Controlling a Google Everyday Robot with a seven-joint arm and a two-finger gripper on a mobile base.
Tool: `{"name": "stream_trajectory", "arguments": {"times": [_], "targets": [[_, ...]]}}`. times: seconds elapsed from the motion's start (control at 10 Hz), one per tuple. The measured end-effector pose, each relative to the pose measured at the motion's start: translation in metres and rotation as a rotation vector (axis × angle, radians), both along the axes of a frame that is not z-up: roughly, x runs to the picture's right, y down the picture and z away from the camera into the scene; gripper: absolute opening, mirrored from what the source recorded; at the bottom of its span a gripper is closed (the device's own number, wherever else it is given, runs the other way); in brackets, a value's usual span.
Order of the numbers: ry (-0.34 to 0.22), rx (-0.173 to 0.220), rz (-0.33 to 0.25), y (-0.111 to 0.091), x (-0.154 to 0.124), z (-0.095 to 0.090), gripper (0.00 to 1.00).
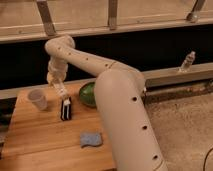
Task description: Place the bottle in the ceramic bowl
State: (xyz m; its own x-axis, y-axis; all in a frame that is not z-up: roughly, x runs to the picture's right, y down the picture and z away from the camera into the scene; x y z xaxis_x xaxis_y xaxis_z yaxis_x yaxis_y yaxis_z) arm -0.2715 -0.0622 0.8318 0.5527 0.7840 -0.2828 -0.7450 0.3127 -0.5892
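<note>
- The cream arm (pixel 117 100) sweeps up from the lower right of the frame, bends at the upper left and drops its gripper (pixel 59 85) left of centre, over the wooden table (pixel 30 145).
- The gripper hangs between the cup (pixel 37 99) on its left and the bowl (pixel 87 94) on its right; how wide it is set cannot be told.
- A pale cream shape (pixel 62 91) shows at the gripper's tip. It is not the bottle on the ledge.
- The green bowl sits at the table's far edge, its right side hidden behind the arm.
- A black block (pixel 66 109) with a pale stripe lies just below the gripper, near the bowl's left side.
- A blue-grey sponge (pixel 91 139) lies lower down, close to the arm.
- A clear bottle (pixel 187 61) stands on the ledge at the upper right, well apart from the table.
</note>
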Motion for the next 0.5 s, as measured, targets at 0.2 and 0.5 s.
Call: {"name": "stream_trajectory", "arguments": {"times": [0.2, 0.5], "targets": [[0.054, 0.000, 0.064, -0.035, 0.044, 0.016, 0.00], [0.080, -0.001, 0.089, -0.045, 0.056, 0.020, 0.00]]}}
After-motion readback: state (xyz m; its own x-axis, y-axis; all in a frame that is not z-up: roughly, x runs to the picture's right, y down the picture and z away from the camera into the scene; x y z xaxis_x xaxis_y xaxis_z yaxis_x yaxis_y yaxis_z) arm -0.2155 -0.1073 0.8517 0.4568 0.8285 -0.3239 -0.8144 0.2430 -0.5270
